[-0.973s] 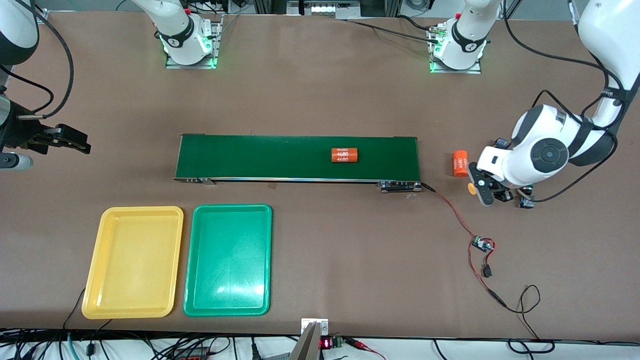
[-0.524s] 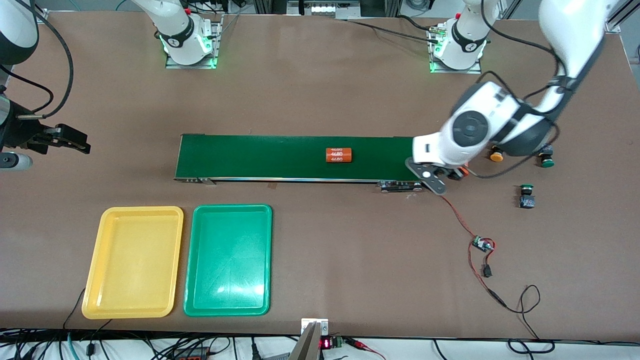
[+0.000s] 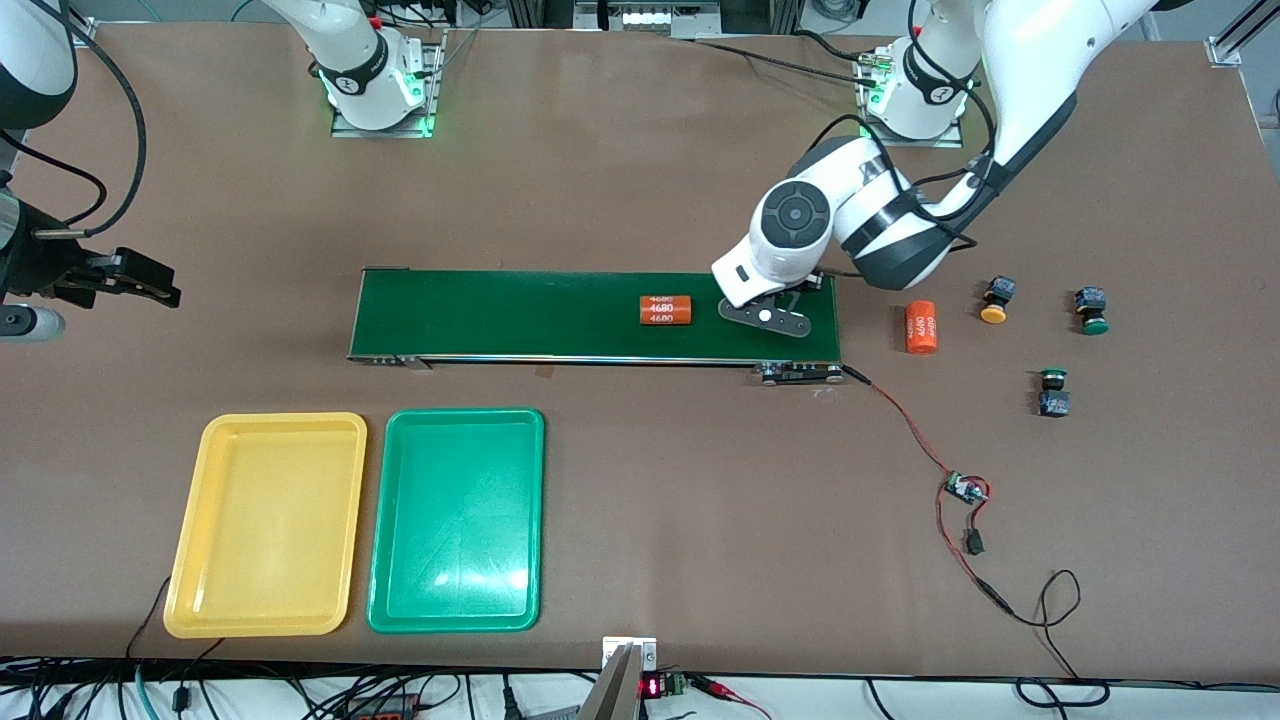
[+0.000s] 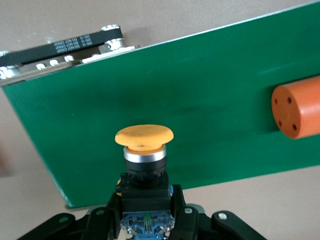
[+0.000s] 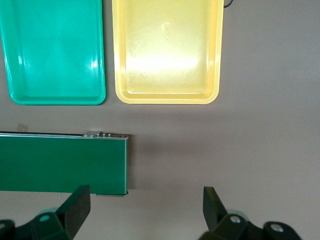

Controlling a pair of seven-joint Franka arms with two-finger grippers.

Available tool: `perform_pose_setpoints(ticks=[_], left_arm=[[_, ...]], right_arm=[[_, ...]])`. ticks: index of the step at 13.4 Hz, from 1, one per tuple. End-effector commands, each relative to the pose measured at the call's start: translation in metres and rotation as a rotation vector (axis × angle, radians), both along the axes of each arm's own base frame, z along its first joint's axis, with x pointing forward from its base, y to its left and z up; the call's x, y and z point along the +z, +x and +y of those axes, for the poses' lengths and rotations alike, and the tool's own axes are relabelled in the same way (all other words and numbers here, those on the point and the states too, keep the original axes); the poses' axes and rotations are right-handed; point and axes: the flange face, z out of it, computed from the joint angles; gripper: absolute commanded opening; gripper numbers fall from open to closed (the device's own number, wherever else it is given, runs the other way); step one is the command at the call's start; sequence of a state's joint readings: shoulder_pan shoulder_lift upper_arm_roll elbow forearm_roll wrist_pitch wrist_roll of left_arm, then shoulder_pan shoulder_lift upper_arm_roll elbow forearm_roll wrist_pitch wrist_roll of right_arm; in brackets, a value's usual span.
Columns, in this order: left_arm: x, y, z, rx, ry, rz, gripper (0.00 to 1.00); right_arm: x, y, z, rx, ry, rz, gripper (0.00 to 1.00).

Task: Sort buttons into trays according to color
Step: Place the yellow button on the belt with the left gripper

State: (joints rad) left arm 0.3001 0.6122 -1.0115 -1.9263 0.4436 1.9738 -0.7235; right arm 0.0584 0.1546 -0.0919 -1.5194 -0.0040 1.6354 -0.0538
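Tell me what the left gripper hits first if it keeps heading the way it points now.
Most likely the conveyor belt: the left gripper, shut on a yellow-capped button, points down at its green surface. The button would touch first; height is unclear.

Brown table with conveyor belt, trays, buttons

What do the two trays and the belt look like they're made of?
The yellow tray and green tray look like glossy moulded plastic: bright glare patches, rounded corners. The belt looks like matte rubbery or fabric sheet, no glare; can't tell which.
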Motion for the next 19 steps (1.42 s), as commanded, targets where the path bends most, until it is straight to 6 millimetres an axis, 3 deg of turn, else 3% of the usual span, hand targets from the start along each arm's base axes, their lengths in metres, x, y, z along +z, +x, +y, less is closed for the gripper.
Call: perform_pose_setpoints(ticks=[1, 4, 5, 6, 7, 10, 14, 16, 17, 19], left_arm=[[-0.015, 0.009, 0.003, 0.111, -0.037, 0.031, 0.15], [-0.021, 0.004, -0.005, 0.200, -0.015, 0.027, 0.20], [-0.022, 0.004, -0.005, 0.200, -0.013, 0.028, 0.38], [-0.024, 0.006, -0.002, 0.193, -0.010, 0.029, 0.82], [-0.024, 0.006, -0.001, 0.187, -0.005, 0.030, 1.00], [-0.003, 0.021, 0.015, 0.205, 0.038, 0.024, 1.00], [0.077, 0.077, 0.047, 0.278, 0.142, 0.045, 1.00], [0.105, 0.096, 0.065, 0.249, 0.130, 0.047, 1.00], [0.118, 0.105, 0.077, 0.219, 0.122, 0.054, 1.00], [0.125, 0.122, 0.123, 0.193, 0.113, 0.081, 1.00]], right_arm=[[0.005, -0.004, -0.008, -0.011, 0.001, -0.002, 1.00], [0.005, -0.003, -0.003, -0.002, 0.003, -0.005, 1.00], [0.005, -0.004, -0.002, -0.001, 0.003, -0.002, 1.00], [0.005, -0.004, -0.004, -0.005, 0.003, 0.001, 1.00], [0.005, -0.004, -0.006, -0.008, 0.003, 0.000, 1.00], [0.005, -0.005, -0.007, -0.008, 0.002, 0.006, 1.00], [0.003, -0.004, -0.017, -0.025, 0.002, 0.006, 1.00], [0.004, -0.004, -0.016, -0.025, 0.001, 0.000, 1.00], [0.004, -0.004, -0.016, -0.025, 0.000, 0.000, 1.00], [0.003, -0.003, -0.016, -0.025, 0.000, -0.002, 1.00]])
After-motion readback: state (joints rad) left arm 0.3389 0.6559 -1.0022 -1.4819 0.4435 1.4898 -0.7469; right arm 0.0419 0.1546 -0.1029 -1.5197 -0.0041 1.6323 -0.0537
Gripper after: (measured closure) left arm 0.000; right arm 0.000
